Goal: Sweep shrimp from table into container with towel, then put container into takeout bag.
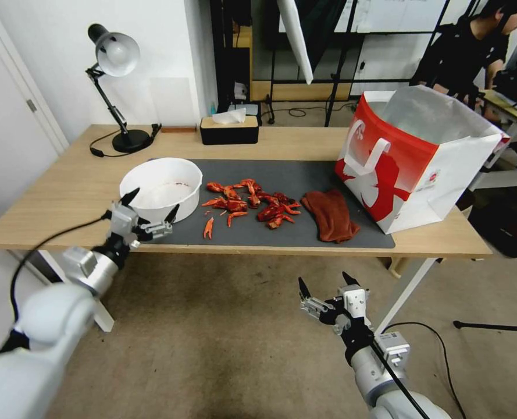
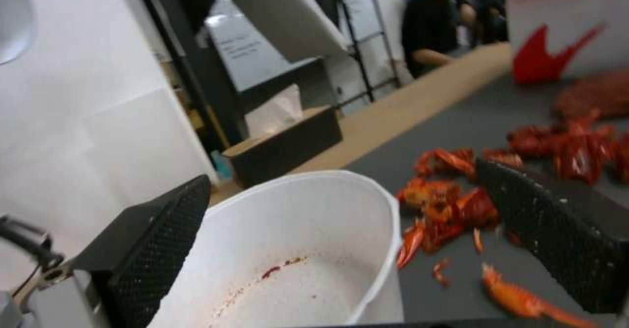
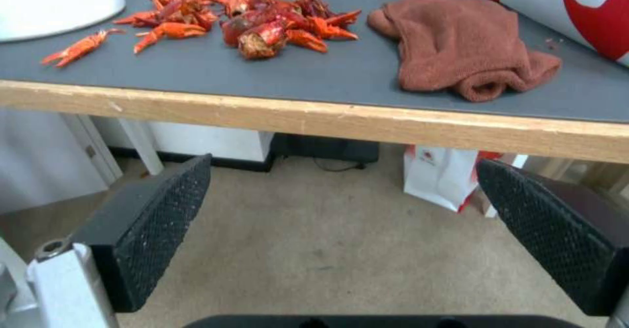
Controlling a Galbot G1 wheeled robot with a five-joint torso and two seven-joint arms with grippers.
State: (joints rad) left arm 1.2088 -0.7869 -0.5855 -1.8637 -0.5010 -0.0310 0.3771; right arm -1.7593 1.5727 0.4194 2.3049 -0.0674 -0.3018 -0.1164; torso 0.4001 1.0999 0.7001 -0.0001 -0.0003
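Both grippers spread apart, nothing picked up.

The left gripper (image 1: 152,210) is at the near rim of the bowl (image 1: 161,187); the right gripper (image 1: 326,283) hangs in front of the table (image 1: 66,180) edge. The shrimp (image 1: 249,203) lie between bowl and towel (image 1: 330,214), the bag (image 1: 416,156) just beside the towel.

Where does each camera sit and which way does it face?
Head: high, looking down at the table; both arms, left tool by the bowl, right tool low before the table.
Left wrist: at the bowl's rim, facing along the mat; open fingers.
Right wrist: in front of table edge, facing towel; open fingers.
All share the shrimp.
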